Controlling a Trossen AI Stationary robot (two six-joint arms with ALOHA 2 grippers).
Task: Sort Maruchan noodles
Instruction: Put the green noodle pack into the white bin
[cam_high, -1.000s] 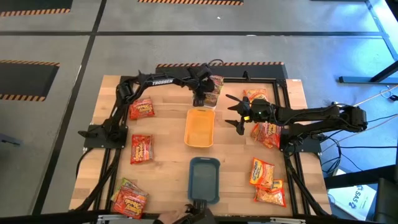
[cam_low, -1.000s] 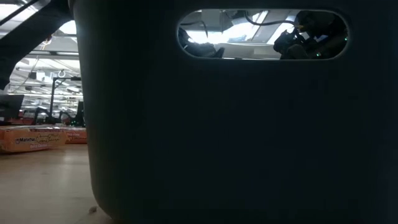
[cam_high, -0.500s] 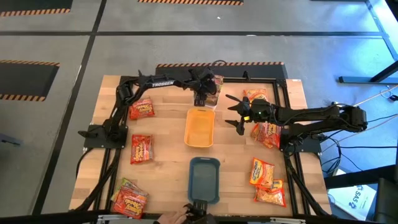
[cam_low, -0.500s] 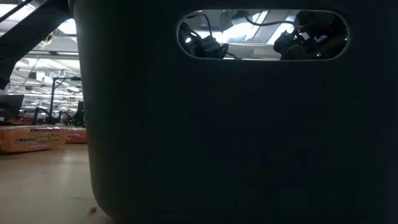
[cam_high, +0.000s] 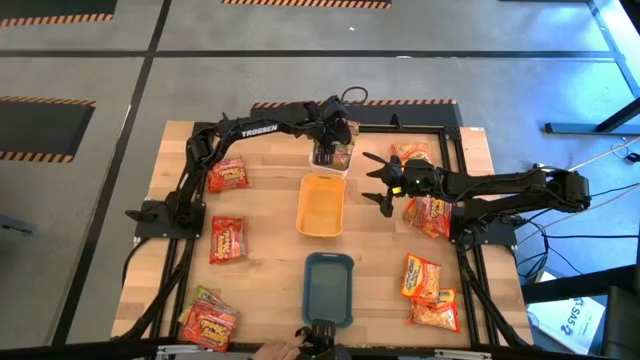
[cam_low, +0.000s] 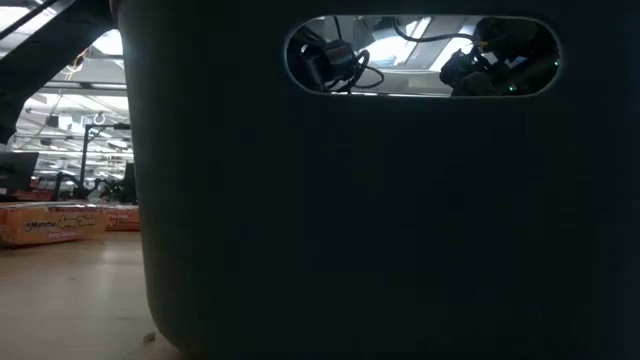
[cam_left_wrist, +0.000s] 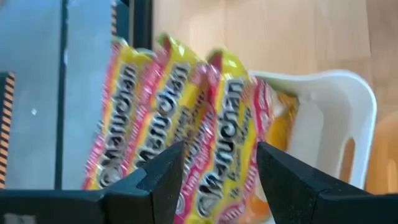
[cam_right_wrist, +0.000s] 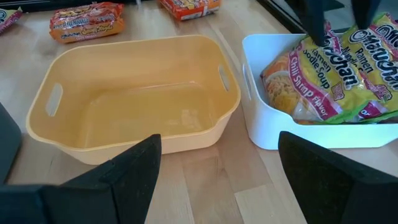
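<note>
Several pink-green Maruchan noodles packets (cam_left_wrist: 205, 124) (cam_right_wrist: 336, 74) stand on edge, leaning together, in a white tray (cam_high: 330, 168) (cam_left_wrist: 336, 124) at the table's far middle. My left gripper (cam_high: 328, 150) (cam_left_wrist: 217, 155) (cam_right_wrist: 341, 25) hovers just above them, open, pointing steeply down, with nothing between its fingers. My right gripper (cam_high: 372, 183) (cam_right_wrist: 217, 149) waits open to the right of the empty orange tray (cam_high: 321, 205) (cam_right_wrist: 137, 106).
A teal tray (cam_high: 328, 290) sits near the front edge and fills the low view (cam_low: 350, 220). Red packets (cam_high: 228, 175) (cam_high: 227, 239) lie on the left, with a pile (cam_high: 208, 320) at the near left. Orange packets (cam_high: 428, 215) (cam_high: 421, 277) (cam_high: 410, 152) lie on the right.
My left gripper has risen above the white tray and drawn a little toward the far edge. The packets stay in the tray. My right arm has kept still.
</note>
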